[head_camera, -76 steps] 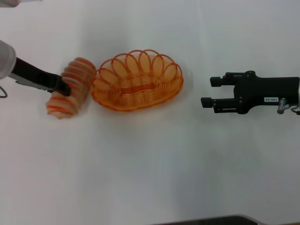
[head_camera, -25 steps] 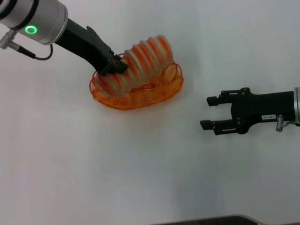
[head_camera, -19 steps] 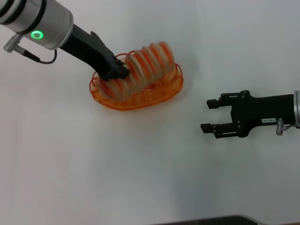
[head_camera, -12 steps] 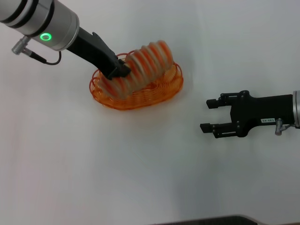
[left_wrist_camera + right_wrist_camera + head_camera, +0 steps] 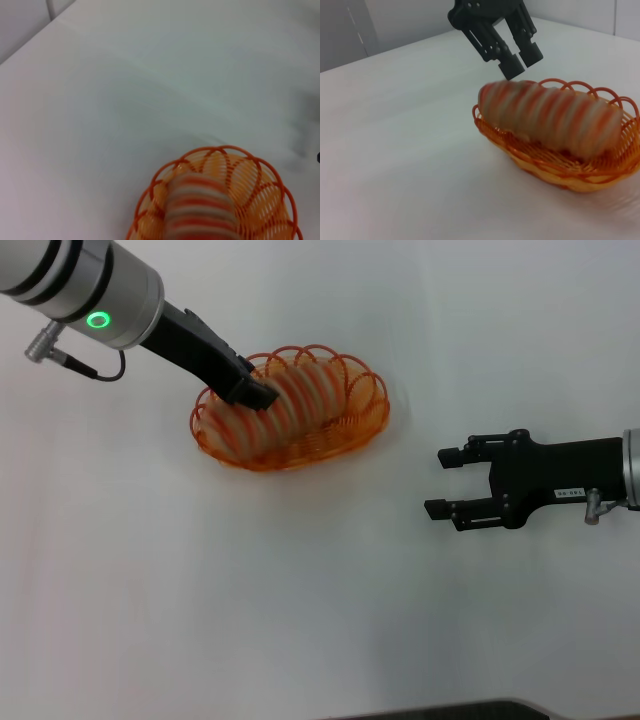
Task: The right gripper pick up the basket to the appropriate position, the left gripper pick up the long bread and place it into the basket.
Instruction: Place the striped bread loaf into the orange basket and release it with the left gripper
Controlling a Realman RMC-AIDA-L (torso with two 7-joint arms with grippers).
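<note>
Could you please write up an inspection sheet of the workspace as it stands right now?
Surface: white table, bare apart from the job's things.
Job's things: long bread lies inside the orange basket.
Clutter: nothing seen.
Grippers: left gripper just above the loaf's end, fingers close together, not gripping it; right gripper open, apart from the basket, holding nothing.
Cables: one thin cable at the left arm's wrist.
Surroundings: pale wall panels behind the table.

Left arm (image 5: 90, 290) silver with a green ring light and grey cable; right tool (image 5: 455, 483) black, white-labelled.
</note>
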